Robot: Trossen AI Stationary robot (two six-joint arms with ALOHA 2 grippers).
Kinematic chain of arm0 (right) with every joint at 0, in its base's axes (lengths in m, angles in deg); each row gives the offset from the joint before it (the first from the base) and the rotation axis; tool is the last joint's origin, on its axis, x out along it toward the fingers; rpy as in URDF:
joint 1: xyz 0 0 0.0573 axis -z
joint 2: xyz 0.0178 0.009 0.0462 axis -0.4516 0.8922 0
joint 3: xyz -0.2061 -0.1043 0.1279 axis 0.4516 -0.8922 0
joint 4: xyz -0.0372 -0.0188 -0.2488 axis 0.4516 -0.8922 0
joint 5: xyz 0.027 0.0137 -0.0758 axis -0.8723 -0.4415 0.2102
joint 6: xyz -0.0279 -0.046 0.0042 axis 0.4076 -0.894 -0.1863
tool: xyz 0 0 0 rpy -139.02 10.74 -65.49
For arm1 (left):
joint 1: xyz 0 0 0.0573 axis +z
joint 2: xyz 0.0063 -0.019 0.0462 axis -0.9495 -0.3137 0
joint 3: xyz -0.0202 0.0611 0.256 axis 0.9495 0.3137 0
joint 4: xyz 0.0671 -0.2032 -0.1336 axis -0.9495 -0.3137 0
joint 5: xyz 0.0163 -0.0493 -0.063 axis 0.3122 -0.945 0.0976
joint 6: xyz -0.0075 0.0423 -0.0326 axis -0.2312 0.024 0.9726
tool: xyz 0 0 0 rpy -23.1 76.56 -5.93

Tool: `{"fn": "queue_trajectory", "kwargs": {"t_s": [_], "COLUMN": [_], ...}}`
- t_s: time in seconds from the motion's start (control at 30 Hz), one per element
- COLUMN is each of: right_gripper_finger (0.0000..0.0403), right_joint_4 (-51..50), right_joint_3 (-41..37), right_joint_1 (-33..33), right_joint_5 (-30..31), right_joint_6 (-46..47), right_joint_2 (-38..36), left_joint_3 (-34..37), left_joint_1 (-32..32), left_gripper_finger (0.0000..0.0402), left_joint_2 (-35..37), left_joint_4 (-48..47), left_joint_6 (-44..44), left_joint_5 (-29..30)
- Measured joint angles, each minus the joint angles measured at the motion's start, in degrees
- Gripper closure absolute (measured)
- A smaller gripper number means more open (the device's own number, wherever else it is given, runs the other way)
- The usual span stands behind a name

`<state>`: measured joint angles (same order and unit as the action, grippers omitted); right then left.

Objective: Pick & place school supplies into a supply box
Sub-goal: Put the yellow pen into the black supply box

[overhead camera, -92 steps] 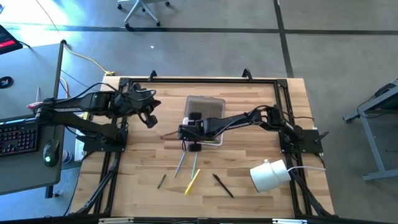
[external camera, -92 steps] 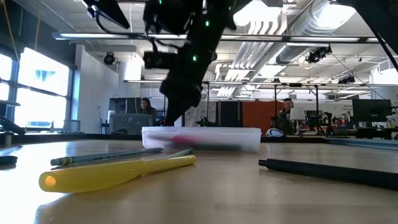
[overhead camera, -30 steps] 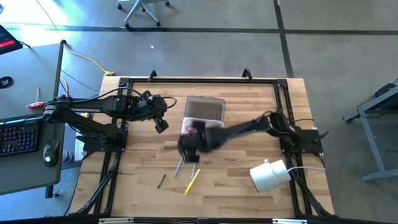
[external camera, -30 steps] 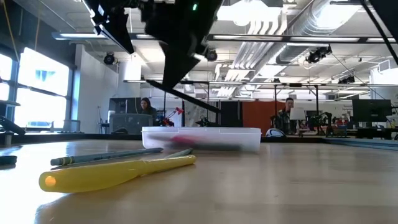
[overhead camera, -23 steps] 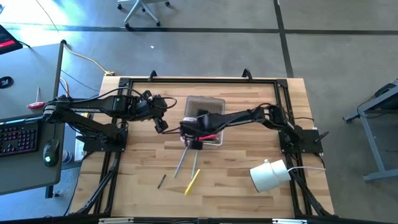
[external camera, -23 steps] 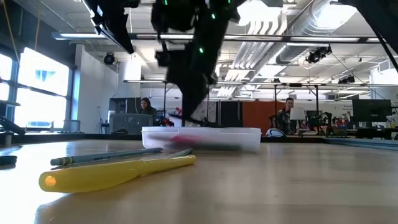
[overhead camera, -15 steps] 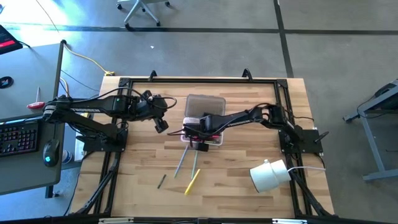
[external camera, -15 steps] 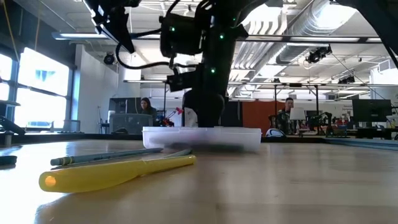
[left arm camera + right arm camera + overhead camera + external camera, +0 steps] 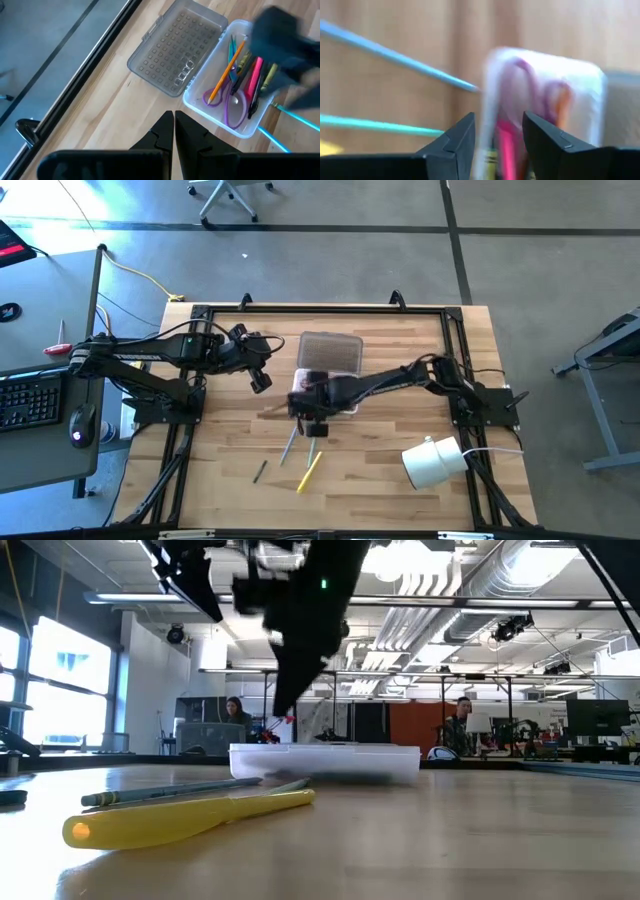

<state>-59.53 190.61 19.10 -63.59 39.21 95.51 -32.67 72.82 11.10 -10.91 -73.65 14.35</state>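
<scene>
The clear supply box (image 9: 197, 102) lies on the table with its dotted lid (image 9: 175, 50) folded open on the far side. Inside are purple-handled scissors (image 9: 231, 107), an orange pencil (image 9: 227, 70), a pink marker (image 9: 254, 75) and dark pens. My right gripper (image 9: 498, 135) is open and empty, hovering at the box's near-left corner (image 9: 313, 423). On the table nearer the front lie a grey-blue pen (image 9: 289, 447), a teal pen (image 9: 312, 446), a yellow marker (image 9: 310, 470) and a short dark pencil (image 9: 259, 471). My left gripper (image 9: 173, 125) is shut and held above the table left of the box (image 9: 258, 377).
A white cylindrical roll (image 9: 432, 461) lies near the right arm's base at the table's near right. A black frame (image 9: 320, 308) runs along the table's edges. In the low view the yellow marker (image 9: 190, 818) and a grey pencil (image 9: 170, 793) lie in front of the box (image 9: 330, 762).
My right gripper carried a long dark pen from the near side up over the box, dipped into it, then came back toward the near edge and rose. The pen no longer shows in its fingers.
</scene>
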Motion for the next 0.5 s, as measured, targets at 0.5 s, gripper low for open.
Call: {"fn": "queue_trajectory", "kwargs": {"t_s": [0.5], "right_gripper_finger": [0.0265], "right_joint_4": [22.5], "right_joint_3": [-9.1], "right_joint_1": [-14.6], "right_joint_5": [-22.3], "right_joint_6": [-21.4], "right_joint_2": [-0.1], "left_joint_3": [0.0], "left_joint_1": [0.0], "left_gripper_finger": [0.0348], "left_joint_2": [0.0], "left_joint_4": [-0.1], "left_joint_6": [0.2], "left_joint_5": [-0.1]}}
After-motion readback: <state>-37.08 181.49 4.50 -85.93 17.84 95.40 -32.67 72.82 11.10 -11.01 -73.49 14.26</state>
